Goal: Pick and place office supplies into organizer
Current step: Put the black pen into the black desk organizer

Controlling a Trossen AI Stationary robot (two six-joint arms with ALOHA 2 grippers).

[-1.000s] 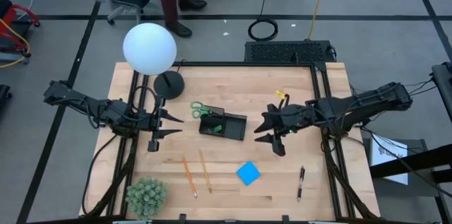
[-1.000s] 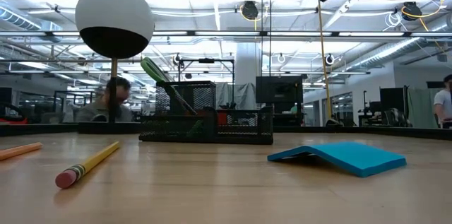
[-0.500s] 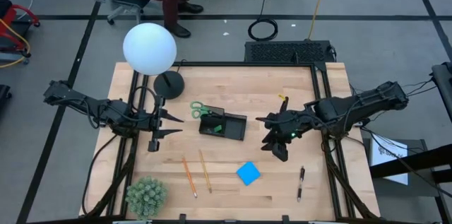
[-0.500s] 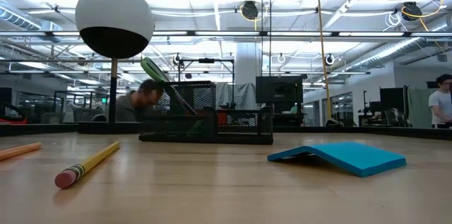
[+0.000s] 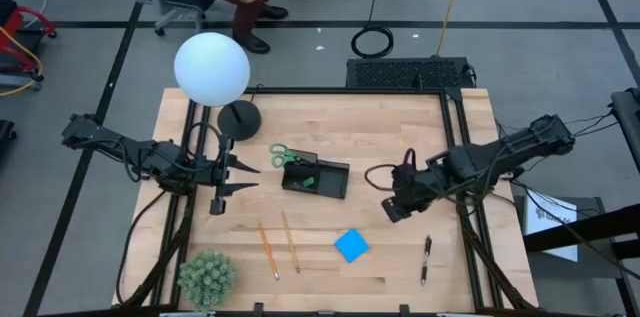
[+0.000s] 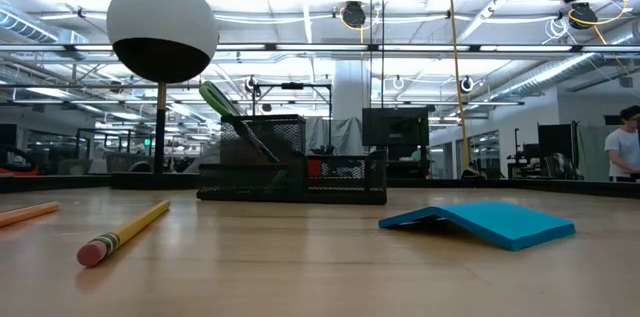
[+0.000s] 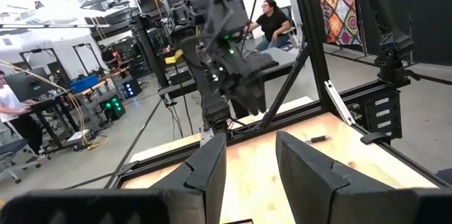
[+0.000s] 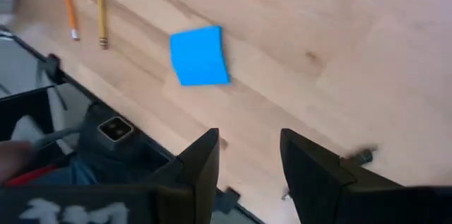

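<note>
Bare wooden table [image 5: 400,127] under right gripper [image 5: 392,207], fingers parted and holding nothing. Best lowered onto dark pen [image 5: 425,259] just beyond, straddling its barrel; blue pad [image 5: 351,245] lies beside. Left gripper [image 5: 222,179] parked open, near organizer [image 5: 316,176].

Two black jointed arms, cables along links; end effector fingers [image 7: 304,171] dark, flat.

Bare wood around blue pad [image 5: 351,246], pen [image 5: 425,259] near, pencils [image 5: 279,245] seemingly well apart
</note>
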